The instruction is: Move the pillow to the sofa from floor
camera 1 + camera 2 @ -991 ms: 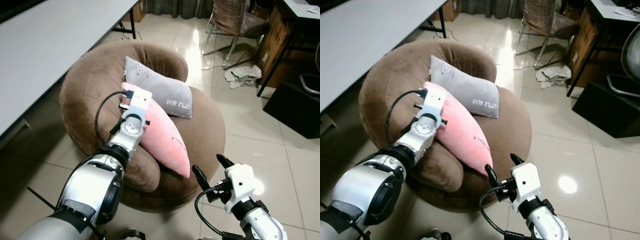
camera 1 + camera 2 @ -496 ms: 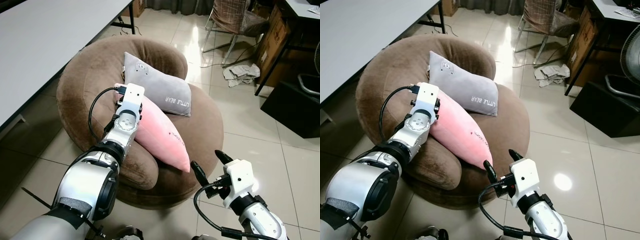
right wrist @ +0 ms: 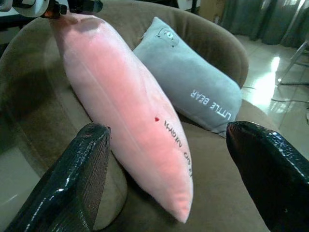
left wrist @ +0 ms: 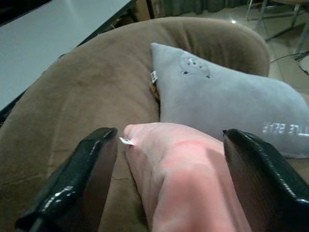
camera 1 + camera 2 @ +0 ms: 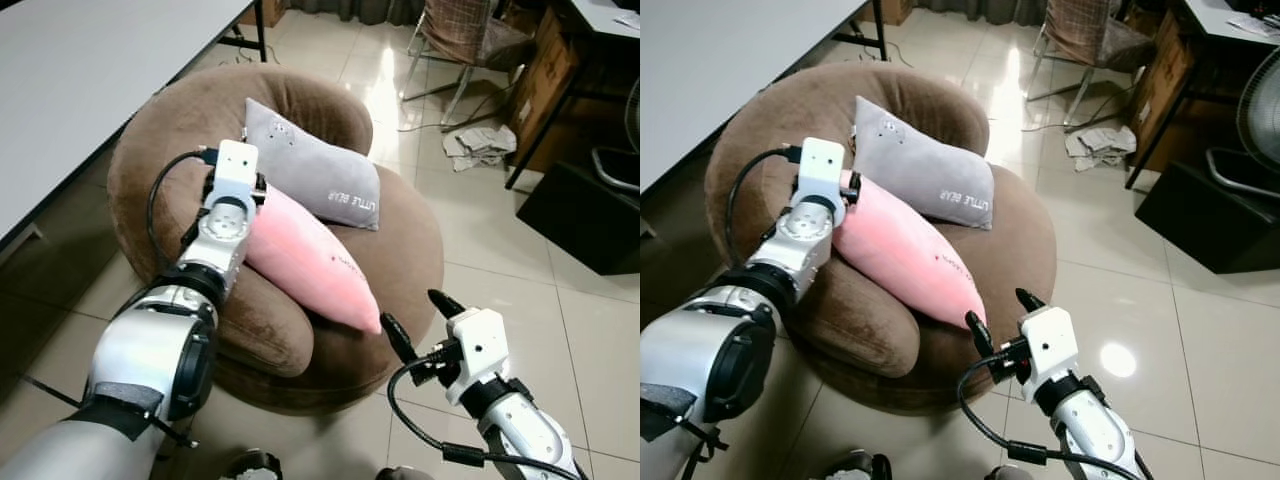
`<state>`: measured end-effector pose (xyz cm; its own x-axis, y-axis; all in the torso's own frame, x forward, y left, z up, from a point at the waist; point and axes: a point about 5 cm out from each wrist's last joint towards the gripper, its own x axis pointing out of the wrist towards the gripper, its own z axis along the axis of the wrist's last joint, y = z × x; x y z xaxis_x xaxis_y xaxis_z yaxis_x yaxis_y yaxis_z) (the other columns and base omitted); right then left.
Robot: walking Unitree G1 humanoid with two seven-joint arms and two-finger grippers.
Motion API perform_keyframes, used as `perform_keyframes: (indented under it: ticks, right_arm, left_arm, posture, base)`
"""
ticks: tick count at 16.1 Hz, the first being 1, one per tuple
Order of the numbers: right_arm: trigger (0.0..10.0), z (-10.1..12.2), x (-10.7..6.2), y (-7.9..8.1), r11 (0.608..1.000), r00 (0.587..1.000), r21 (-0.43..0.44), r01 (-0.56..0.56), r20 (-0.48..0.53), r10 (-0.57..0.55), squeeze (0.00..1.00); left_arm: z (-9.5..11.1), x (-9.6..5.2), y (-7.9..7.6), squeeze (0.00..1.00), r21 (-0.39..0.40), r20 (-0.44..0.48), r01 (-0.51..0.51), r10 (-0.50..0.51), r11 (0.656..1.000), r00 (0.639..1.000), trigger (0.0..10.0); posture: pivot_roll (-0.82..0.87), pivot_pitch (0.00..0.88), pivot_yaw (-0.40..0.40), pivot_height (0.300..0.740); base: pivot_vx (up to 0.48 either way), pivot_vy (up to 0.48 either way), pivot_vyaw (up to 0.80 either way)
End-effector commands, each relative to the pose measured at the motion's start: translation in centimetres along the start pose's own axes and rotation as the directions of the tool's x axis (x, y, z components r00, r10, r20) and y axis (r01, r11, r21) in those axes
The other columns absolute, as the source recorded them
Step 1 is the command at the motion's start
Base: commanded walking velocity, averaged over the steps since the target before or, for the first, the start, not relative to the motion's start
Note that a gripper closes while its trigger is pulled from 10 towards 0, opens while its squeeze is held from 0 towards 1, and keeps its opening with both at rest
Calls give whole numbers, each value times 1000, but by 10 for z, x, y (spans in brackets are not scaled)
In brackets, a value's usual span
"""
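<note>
A long pink pillow (image 5: 300,262) lies slanted across the seat of a round brown sofa (image 5: 160,170). Its upper end leans against a grey pillow (image 5: 315,170) with "LITTLE BEAR" on it. My left gripper (image 4: 169,137) is at the pink pillow's upper end, open, with that end between its fingers (image 4: 91,164). My right gripper (image 5: 412,310) hovers open just off the sofa's front edge, close to the pillow's lower tip and not touching it. In the right wrist view the pink pillow (image 3: 125,111) runs between the two spread fingers.
A grey table (image 5: 90,80) runs along the left, close to the sofa. A chair (image 5: 460,30) and crumpled papers (image 5: 480,145) are behind the sofa on the tiled floor (image 5: 500,260). A black cabinet (image 5: 580,215) stands at the right.
My left gripper has drawn back along the pink pillow toward its upper end. The right gripper stays open by the lower tip. The camera has shifted slightly.
</note>
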<state>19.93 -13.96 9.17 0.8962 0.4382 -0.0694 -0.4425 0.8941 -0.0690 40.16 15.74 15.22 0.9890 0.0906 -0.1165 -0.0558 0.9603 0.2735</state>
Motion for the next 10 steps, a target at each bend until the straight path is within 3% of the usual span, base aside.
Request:
perform_keyframes:
  ticks: [1,2,3,4,5,6,10]
  right_arm:
    - [10000,-1,3,-4,1000,1000,4,10,-9,-10,0]
    - [10000,-1,4,-6,1000,999,-6,26,-18,-26,0]
    - [10000,-3,5,-7,999,998,-3,53,-21,-53,0]
    - [10000,-2,6,-9,997,997,-16,78,-12,-78,0]
    - [10000,0,7,-9,992,993,-52,116,17,-116,0]
    - [10000,4,9,-8,982,981,-11,187,51,-187,0]
    - [10000,7,12,-1,975,972,26,220,78,-221,0]
  left_arm:
    - [11,3,14,1000,12,54,-10,9,1000,999,10000]
    - [16,4,20,1000,-4,75,-14,15,1000,997,10000]
    - [19,4,21,0,-50,91,41,-36,998,995,10000]
    - [21,4,19,0,-89,116,135,-125,987,985,10000]
    - [20,0,13,0,-123,181,332,-308,935,934,10000]
    - [5,-9,9,0,-141,213,434,-401,890,891,10000]
    - [-20,-32,7,0,-125,275,487,-441,864,854,10000]
  posture:
    - [-33,83,-18,740]
    - [-28,79,-22,740]
    - [-18,65,-25,740]
    - [-14,60,-27,740]
    - [-6,53,-30,740]
    - [5,45,-35,740]
    - [25,32,-44,740]
  base:
    - [0,0,0]
    - [0,0,0]
    - [0,0,0]
    - [0,0,0]
    - [0,0,0]
    - [0,0,800]
    - [0,0,800]
